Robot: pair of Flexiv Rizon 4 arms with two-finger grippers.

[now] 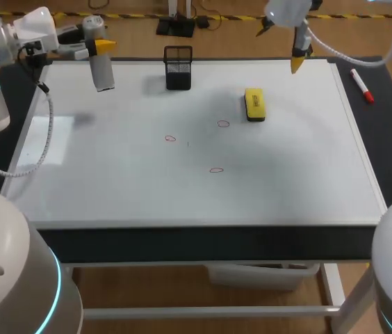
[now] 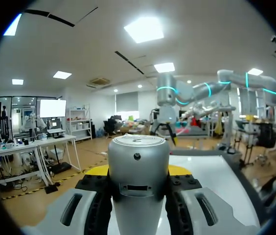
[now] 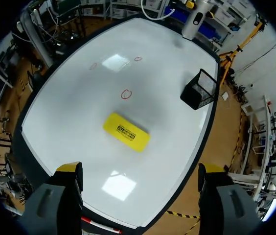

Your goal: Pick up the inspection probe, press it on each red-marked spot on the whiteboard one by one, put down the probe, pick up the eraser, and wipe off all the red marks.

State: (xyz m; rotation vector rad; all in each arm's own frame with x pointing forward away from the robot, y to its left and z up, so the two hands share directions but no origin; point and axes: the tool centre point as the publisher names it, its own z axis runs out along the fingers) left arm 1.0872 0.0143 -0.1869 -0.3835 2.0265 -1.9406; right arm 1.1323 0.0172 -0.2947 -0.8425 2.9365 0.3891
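1. Probe [image 2: 139, 166]: clamped between left gripper's [image 1: 99, 47] fingers, held over board's [image 1: 112, 188] 11 o'clock corner.
2. Right gripper [image 3: 140, 171]: fingers wide, holding nothing, hovering at board's 1 o'clock.
3. Eraser [image 1: 254, 104]: flat on board, 2 o'clock of three red marks [image 1: 215, 170].

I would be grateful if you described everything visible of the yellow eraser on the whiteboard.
The eraser is a flat rectangular block with a yellow top bearing a dark label and a darker underside layer. It lies flat on the whiteboard, to the right of the black mesh cup in the head view, close beside one red mark. Nothing but the board touches it.
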